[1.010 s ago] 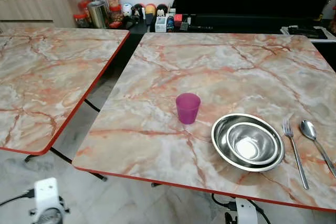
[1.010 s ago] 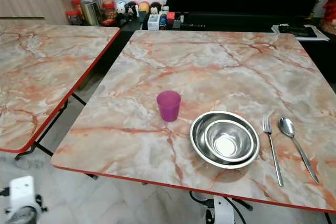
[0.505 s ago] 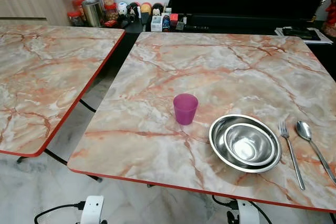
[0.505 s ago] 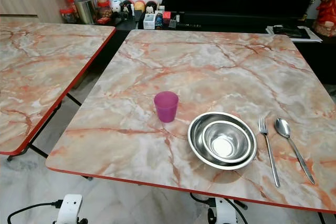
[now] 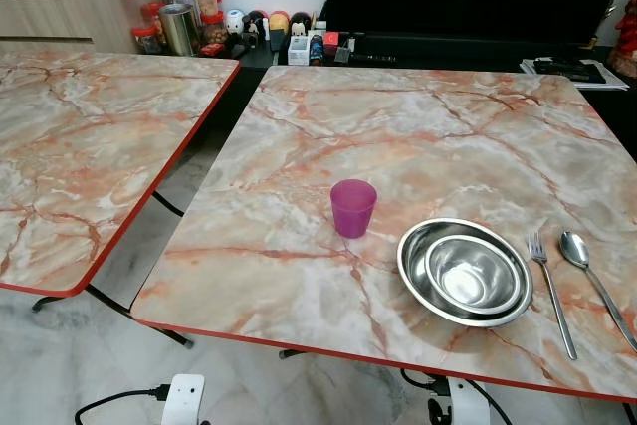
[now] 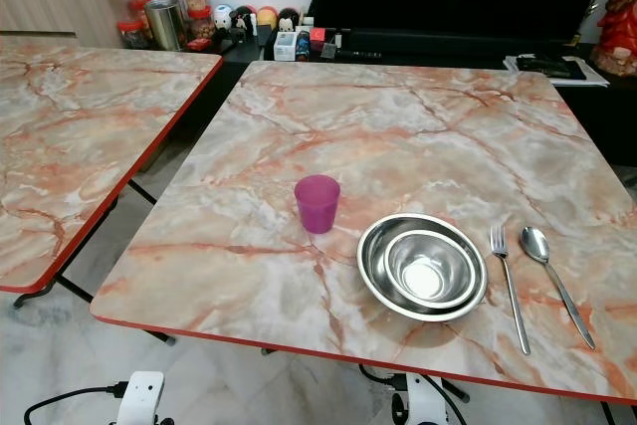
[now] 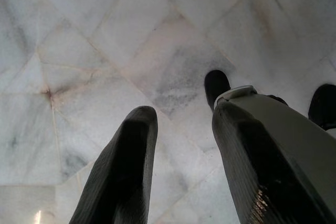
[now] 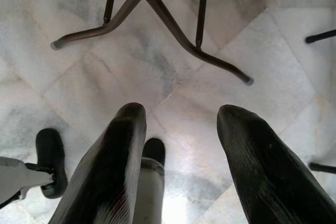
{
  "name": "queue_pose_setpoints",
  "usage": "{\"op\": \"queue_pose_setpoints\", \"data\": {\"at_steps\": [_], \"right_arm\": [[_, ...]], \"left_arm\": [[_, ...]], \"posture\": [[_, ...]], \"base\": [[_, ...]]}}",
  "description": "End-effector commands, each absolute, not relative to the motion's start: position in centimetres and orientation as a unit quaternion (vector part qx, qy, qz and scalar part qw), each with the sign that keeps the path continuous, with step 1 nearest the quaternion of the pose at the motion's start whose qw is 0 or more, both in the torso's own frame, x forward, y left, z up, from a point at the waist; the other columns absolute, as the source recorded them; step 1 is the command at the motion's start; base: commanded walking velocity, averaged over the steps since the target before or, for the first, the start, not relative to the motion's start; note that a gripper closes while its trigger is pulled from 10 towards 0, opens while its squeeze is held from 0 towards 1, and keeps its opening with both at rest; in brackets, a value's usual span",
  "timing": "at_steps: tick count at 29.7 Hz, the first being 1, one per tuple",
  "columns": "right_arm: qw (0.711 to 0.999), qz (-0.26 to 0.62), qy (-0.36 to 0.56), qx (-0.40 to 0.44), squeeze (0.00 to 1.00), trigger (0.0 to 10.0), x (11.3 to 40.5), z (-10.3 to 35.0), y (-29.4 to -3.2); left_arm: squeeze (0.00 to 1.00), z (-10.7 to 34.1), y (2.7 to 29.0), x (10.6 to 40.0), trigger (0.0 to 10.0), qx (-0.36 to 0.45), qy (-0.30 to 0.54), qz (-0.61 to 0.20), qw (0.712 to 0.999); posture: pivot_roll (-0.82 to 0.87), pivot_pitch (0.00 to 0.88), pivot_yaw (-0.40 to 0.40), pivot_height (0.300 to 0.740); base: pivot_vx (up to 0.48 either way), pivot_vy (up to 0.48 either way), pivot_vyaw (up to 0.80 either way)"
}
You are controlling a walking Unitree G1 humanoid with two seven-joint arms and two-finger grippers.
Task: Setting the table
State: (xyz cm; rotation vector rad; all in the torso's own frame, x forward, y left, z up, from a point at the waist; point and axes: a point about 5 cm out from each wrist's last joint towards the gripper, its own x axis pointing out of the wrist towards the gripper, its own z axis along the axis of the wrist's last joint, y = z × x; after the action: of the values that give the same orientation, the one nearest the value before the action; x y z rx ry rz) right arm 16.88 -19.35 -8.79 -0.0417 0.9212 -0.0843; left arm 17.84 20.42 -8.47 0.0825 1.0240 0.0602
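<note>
Marble-print table, red-edged: 1 place setting laid near the front edge.
Purple cup left of 2 nested steel bowls; fork, spoon to their right, handles toward the diner. Left gripper and right gripper hang parted, empty, over floor tiles. Far shelf jars indistinct.

- A cup stands on the table, left of and slightly behind the bowls.
- A small bowl sits inside a larger bowl.
- Right of the bowls lies a fork, then a spoon.
- A second table stands to the left.
</note>
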Motion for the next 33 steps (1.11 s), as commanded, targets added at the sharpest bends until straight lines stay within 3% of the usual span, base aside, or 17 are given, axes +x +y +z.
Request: {"op": "queue_pose_setpoints", "data": {"at_steps": [1, 33], "right_arm": [[0.898, -0.05, 0.438, -0.009, 0.0, 10.0, 17.5, -8.54, -19.29], [0.9, -0.049, 0.433, -0.001, 0.0, 10.0, 17.88, -8.42, -18.85]], "left_arm": [[0.0, -8.56, 20.42, 17.7, 10.0, 0.04, 0.498, 0.027, 0.866], [0.0, -8.54, 20.93, 17.59, 10.0, 0.041, 0.501, 0.046, 0.864]], "posture": [[-0.04, 0.0, 0.024, 0.719], [-0.04, 0.0, 0.038, 0.719]], "base": [[0.0, 0.0, 0.0], [0.0, 0.365, 0.0]]}}
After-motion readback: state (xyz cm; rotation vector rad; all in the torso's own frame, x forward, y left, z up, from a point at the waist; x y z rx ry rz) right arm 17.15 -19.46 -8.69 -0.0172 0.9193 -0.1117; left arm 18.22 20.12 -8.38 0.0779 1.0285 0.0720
